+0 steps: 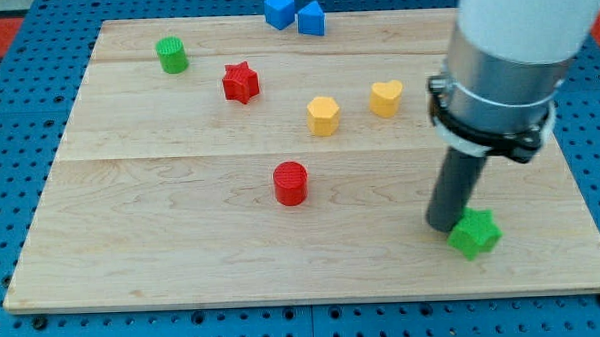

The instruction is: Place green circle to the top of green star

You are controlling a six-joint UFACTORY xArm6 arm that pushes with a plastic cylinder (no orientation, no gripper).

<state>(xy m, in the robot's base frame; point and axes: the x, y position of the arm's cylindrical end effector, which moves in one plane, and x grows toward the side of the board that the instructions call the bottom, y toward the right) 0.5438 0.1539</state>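
Pale wooden tabletop (183, 243): green circle (172, 55) near the top-left corner, light, rigid, best pushed low on its side. No gripper; my tip (446, 224) touches green star (475, 233), bottom-right.

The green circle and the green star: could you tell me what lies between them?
In the camera view, the red cylinder sits roughly between green circle and green star.
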